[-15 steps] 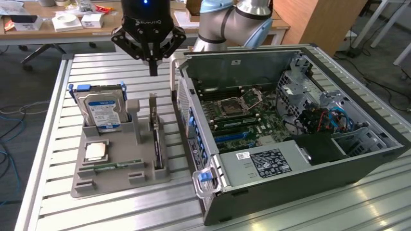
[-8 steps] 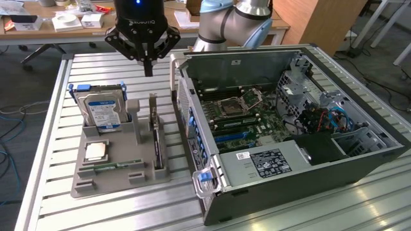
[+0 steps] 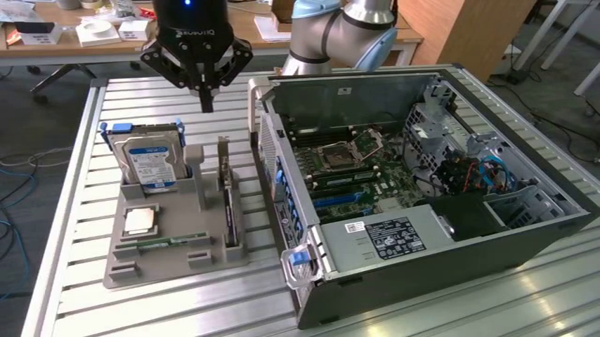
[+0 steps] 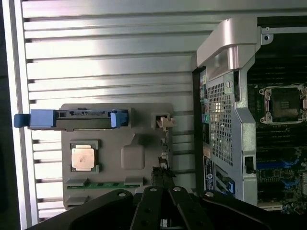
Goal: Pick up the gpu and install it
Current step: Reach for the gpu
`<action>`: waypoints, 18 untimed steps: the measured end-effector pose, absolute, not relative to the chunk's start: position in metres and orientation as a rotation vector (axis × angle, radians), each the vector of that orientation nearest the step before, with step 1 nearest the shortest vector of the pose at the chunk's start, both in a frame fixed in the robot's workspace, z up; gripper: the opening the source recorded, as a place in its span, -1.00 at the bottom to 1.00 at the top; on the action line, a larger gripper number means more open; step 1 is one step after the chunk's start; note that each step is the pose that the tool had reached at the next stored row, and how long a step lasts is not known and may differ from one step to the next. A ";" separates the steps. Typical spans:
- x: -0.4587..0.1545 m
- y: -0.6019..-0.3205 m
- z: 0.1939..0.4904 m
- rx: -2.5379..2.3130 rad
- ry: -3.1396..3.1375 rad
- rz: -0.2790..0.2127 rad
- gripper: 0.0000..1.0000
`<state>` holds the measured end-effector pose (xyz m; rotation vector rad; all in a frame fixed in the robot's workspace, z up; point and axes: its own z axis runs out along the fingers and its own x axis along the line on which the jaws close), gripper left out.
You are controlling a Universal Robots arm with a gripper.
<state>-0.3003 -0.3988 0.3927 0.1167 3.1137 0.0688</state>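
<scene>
Pincer [image 3: 206, 102], closed empty, above grey plastic tray [image 3: 140, 270]; thin dark gpu card [image 3: 227, 203] upright in tray. Best aligned squarely over its edge.

Bright, even light glares white off the slatted table [image 4: 120, 52], while the computer case [image 3: 450, 274] interior sits dim.

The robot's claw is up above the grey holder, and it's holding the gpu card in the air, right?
Not quite. The gripper does hang above the grey holder, but it is shut on nothing. The gpu stands on its edge in the holder's slot, apart from the gripper. The exterior view shows this.
</scene>
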 end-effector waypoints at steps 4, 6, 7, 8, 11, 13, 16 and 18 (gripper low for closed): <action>-0.306 -0.399 0.393 0.117 3.114 0.069 -0.80; -0.309 -0.399 0.393 0.117 3.114 0.069 -0.80; -0.311 -0.399 0.393 0.117 3.114 0.069 -0.80; -0.312 -0.399 0.393 0.117 3.114 0.069 -0.80; -0.315 -0.399 0.393 0.117 3.114 0.069 -0.80; -0.315 -0.399 0.393 0.116 3.114 0.069 -0.80; -0.315 -0.399 0.393 0.117 3.114 0.069 -0.80; -0.315 -0.399 0.393 0.117 3.114 0.069 -0.80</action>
